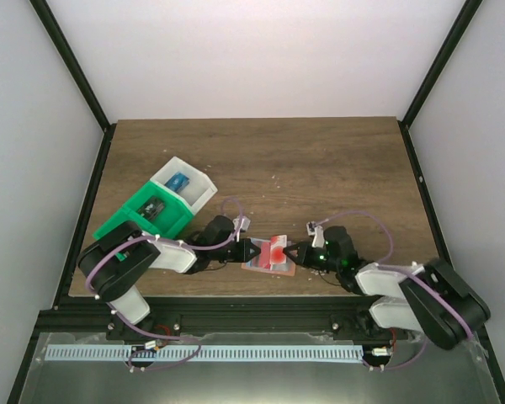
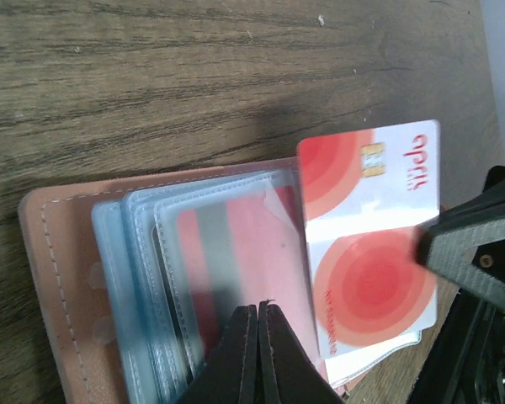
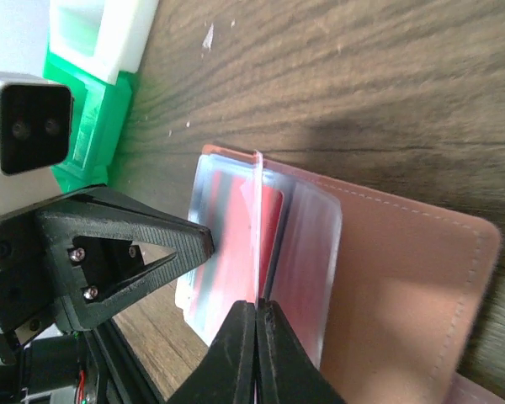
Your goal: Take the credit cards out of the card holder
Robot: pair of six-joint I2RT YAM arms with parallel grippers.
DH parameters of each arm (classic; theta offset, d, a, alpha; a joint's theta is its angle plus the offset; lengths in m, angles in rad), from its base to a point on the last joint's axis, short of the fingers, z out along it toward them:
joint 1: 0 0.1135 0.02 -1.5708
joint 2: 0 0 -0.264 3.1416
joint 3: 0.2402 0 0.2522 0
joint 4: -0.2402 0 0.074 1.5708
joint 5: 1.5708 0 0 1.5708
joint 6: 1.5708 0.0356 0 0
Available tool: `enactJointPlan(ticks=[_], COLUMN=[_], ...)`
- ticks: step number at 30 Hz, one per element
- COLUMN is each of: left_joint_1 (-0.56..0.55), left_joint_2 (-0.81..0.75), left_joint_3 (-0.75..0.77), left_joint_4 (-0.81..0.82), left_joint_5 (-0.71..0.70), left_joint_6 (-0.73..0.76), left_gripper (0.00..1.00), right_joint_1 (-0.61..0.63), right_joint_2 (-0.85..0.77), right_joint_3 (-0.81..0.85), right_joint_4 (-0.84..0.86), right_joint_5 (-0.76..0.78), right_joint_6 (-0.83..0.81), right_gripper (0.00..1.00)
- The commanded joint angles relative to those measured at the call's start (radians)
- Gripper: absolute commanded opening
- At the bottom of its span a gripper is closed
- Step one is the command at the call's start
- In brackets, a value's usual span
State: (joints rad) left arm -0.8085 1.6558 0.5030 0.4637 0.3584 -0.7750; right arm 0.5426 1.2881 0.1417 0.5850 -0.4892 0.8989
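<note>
Both arms reach in low from their bases at the near edge of the tabletop point(image 1: 337, 160) and meet nose to nose at the holder point(image 1: 261, 268), which lies open just inside that edge, about midway along it.

The left arm is folded at the elbow, forearm stretched rightward. The left gripper point(image 2: 257, 313) is closed, its fingers pressed together with no gap, and its tip rests on the clear sleeves point(image 2: 143, 278) on the holder's left side. Whether it nips a sleeve or only presses on one I cannot tell.

The right arm mirrors it, forearm stretched leftward and close to the tabletop. The right gripper point(image 3: 257, 310) is closed on the red card point(image 2: 374, 227), pinching it at its outer edge. From the right wrist the card shows edge-on as a thin pale line running up from the fingertips. The card sticks out well past the sleeve's mouth, its chip and red circles bare. The holder's salmon cover lies flat on the wood beneath it.

Farther in, toward the left edge, the green tray point(image 1: 122, 220) and the white tray point(image 1: 204, 192) sit touching. A dark card point(image 1: 154, 208) lies in the green one and a blue card point(image 1: 178, 181) in the white one.
</note>
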Motion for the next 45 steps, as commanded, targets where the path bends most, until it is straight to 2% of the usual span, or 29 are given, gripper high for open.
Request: enactJointPlan(ticks=[1,3,5,9,12,19,22,26,35,40,42,45], left_joint_1=[0.001,0.001,0.002,0.0,0.001,0.012,0.018,0.017,0.037,0.044,0.043,0.046], left_joint_2=[-0.01,-0.037,-0.073,-0.173,-0.259,-0.457,-0.51,-0.556,-0.588,-0.587,-0.582,-0.583], left_joint_3=[-0.006,-0.008,-0.003,0.018,0.055,0.11,0.133,0.164,0.196,0.194,0.189,0.168], left_joint_4=[-0.122,-0.122,-0.132,-0.178,-0.239,-0.382,-0.447,-0.526,-0.667,-0.658,-0.652,-0.607], left_joint_5=[-0.03,-0.023,-0.013,0.007,0.043,0.142,0.228,0.306,0.217,0.261,0.281,0.341], left_joint_6=[0.019,0.013,0.014,0.016,0.051,0.14,0.186,0.248,0.32,0.317,0.315,0.298], left_gripper=[0.0,0.02,0.08,0.24,0.38,0.61,0.62,0.61,0.59,0.6,0.57,0.47], right_joint_1=[-0.01,-0.01,-0.01,-0.01,-0.01,-0.01,-0.01,-0.01,-0.01,-0.01,-0.01,-0.01], right_joint_2=[-0.151,-0.226,-0.286,-0.375,-0.428,-0.486,-0.487,-0.493,-0.439,-0.438,-0.436,-0.429], right_joint_3=[0.013,0.023,0.042,0.085,0.125,0.238,0.236,0.222,0.217,0.204,0.195,0.184], right_joint_4=[-0.26,-0.342,-0.415,-0.51,-0.539,-0.641,-0.606,-0.549,-0.461,-0.426,-0.399,-0.383], right_joint_5=[0.114,0.15,0.168,0.17,0.096,-0.182,-0.326,-0.427,-0.566,-0.618,-0.634,-0.622], right_joint_6=[-0.091,-0.116,-0.139,-0.195,-0.25,-0.416,-0.417,-0.378,-0.364,-0.352,-0.338,-0.326], right_gripper=[0.01,0.01,0.0,0.0,0.0,0.0,0.0,0.01,0.01,0.0,0.01,0.0])
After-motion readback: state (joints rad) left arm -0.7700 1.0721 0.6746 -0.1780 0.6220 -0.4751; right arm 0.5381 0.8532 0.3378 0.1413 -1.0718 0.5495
